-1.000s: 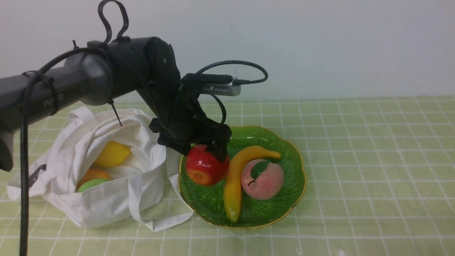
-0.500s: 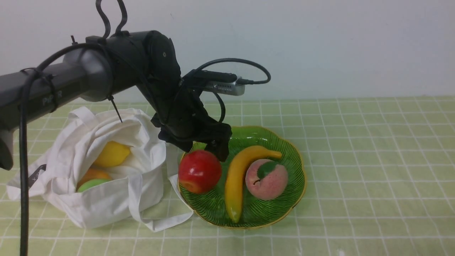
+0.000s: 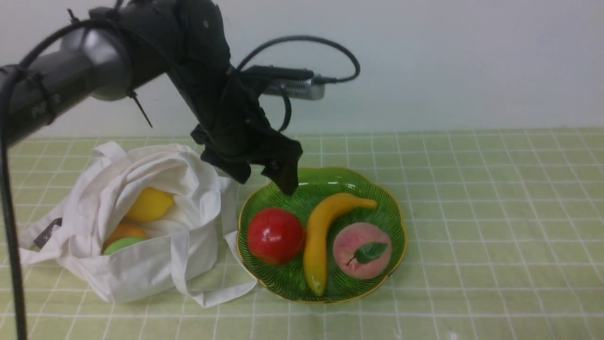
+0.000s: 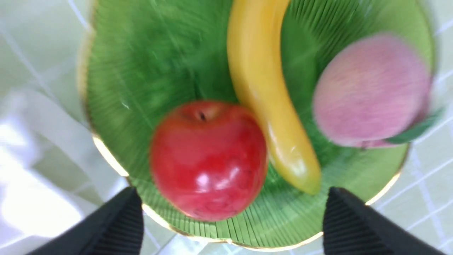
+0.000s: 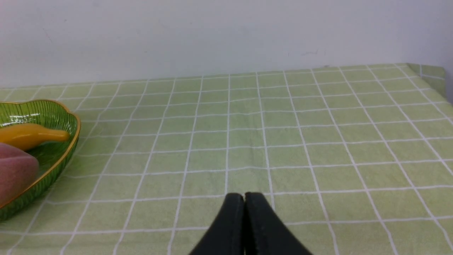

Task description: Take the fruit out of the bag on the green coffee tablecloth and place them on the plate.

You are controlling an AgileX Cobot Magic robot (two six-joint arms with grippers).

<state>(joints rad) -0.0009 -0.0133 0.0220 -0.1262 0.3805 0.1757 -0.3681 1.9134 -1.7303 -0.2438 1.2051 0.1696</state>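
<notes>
The right half of the surface, covered by the green tablecloth [image 3: 490, 226], lies open from far edge to near, and a claw could pass low there. On the left, the white bag [image 3: 141, 269] blocks a low path, and one strap [image 3: 222, 296] bridges the gap to the plate [image 3: 339, 292]. Inside the plate, the red apple [image 3: 276, 236] and banana [image 3: 317, 245] touch, closing any passage between them; a narrow strip of bare plate separates banana and peach [image 3: 358, 245]. The left gripper [image 3: 188, 61] hangs over the plate.
</notes>
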